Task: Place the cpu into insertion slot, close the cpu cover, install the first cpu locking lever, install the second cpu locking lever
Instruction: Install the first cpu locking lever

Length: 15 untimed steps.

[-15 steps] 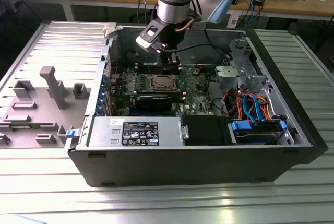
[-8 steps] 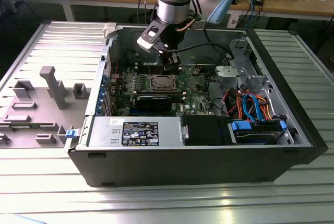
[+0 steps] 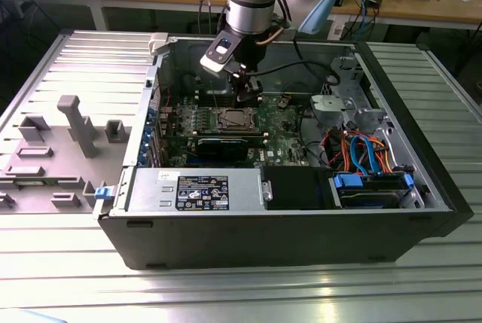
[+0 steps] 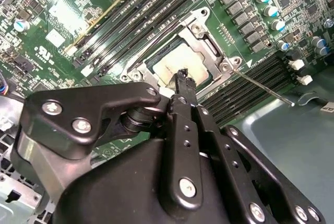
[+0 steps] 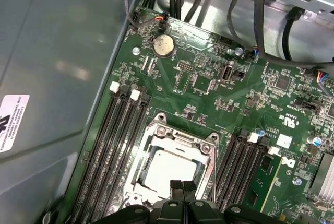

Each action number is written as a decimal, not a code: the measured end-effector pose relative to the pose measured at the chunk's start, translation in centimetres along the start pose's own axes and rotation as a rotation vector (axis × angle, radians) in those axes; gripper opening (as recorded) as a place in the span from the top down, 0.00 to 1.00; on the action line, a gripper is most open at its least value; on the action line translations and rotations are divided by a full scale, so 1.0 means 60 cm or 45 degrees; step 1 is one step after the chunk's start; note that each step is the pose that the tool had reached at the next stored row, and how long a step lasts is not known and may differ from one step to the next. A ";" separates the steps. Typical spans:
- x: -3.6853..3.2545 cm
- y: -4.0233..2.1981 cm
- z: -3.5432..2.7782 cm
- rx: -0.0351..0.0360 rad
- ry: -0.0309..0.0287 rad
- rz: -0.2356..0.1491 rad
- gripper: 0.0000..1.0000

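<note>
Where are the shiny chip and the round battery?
cpu (image 5: pixel 167 169): first wrist view, middle of its silvery face.
round battery (image 5: pixel 163 45): first wrist view, centre of its top.

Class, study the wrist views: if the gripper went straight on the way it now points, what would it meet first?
Probably the cpu, through the cover window; depth is unclear, so possibly the cover's rim.

The cpu (image 5: pixel 169 171) showed a pale matt metal face; the cpu cover (image 5: pixel 182 139) was bright bare metal; the gripper (image 5: pixel 182 185), matt black.
</note>
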<state>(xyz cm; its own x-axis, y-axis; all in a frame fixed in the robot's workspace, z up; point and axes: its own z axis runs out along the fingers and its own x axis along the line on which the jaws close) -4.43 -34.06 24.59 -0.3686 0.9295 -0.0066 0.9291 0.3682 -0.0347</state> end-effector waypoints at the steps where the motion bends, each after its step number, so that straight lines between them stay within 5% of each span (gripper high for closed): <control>1: 0.000 0.000 0.000 -0.0001 -0.0004 -0.012 0.89; 5: 0.000 0.000 0.000 -0.0004 -0.0021 -0.061 0.89; 9: 0.000 0.000 0.000 -0.0016 -0.0077 -0.224 0.89; 15: 0.000 0.000 0.000 -0.0020 -0.0101 -0.293 0.89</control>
<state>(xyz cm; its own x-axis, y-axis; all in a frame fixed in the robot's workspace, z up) -4.43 -34.06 24.59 -0.5708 0.8211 -0.0066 0.8207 0.5702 -0.0347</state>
